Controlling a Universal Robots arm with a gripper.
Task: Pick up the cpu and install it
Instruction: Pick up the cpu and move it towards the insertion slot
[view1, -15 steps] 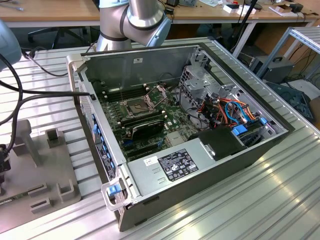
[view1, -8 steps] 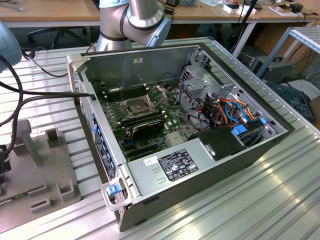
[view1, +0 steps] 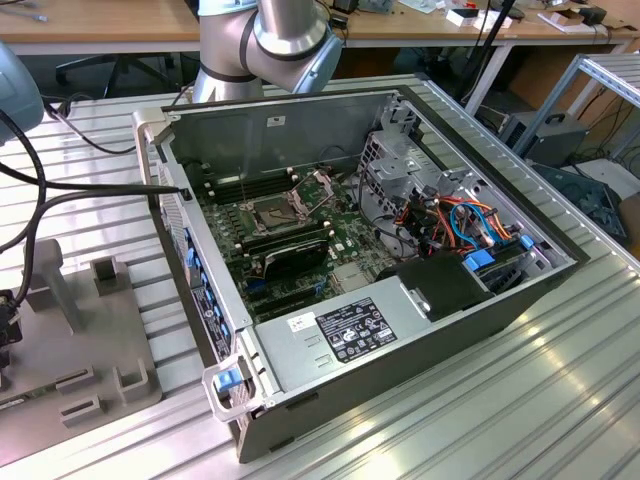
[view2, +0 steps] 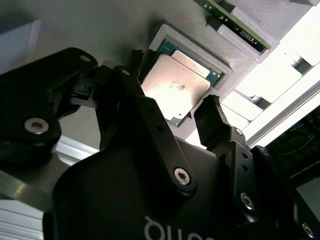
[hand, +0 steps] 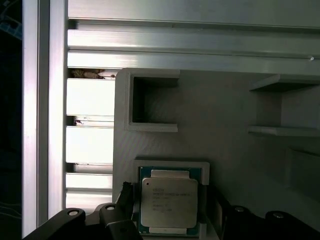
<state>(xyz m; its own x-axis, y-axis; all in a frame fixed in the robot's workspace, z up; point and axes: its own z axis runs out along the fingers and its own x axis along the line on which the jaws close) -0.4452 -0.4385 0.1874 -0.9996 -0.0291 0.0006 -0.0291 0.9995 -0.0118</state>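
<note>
— Where is the cpu?

— In both wrist views the cpu lies flat, silver lid up, in a shallow square recess of a grey holder. The holder rests on the slatted aluminium table.

— And the gripper?

— The gripper hangs right over the chip. Its black fingers are spread wide, one on each side of the cpu, holding nothing.

— Do they touch it?

— Hard to tell. In the first wrist view there is a narrow gap beside each tip, but the picture's edge cuts off the fingers. In the second wrist view the gripper's own body hides the near edge of the chip and of the recess.

— What about the machine?

— In the exterior view the open computer case lies on its side on the table, with the arm rising behind it and cut off at the top. The socket is a dark square on the board, and I cannot make out how its metal frame stands.
</note>
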